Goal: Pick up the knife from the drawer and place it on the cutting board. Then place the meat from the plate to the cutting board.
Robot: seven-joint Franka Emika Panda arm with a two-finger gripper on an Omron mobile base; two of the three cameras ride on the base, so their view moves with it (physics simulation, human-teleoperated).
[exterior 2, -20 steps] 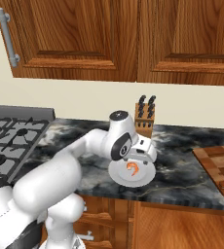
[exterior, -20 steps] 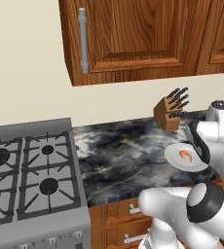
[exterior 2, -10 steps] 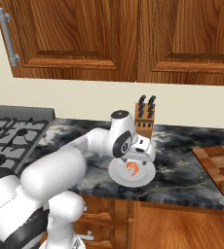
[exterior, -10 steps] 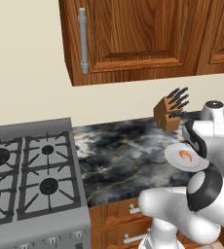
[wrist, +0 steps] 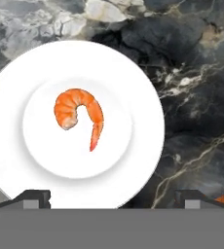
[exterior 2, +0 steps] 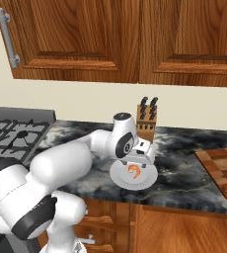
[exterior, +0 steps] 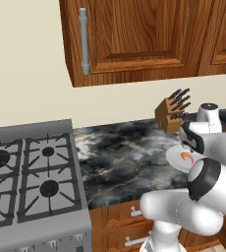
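Hand view: the meat (wrist: 79, 115), a curled orange shrimp, lies mid-plate (wrist: 138, 87), tail tapering toward the wide-open gripper (wrist: 111, 198) at the frame's bottom

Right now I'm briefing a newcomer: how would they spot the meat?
Find the dark marble counter right of the stove, then the wooden knife block at the wall. In front of it sits a round white plate; the meat is the small curled orange shrimp in its middle.

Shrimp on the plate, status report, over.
Pincer open, above the plate. Shrimp lies in the plate's middle, not gripped. Nothing between pincer and shrimp. Cutting board off to the right.
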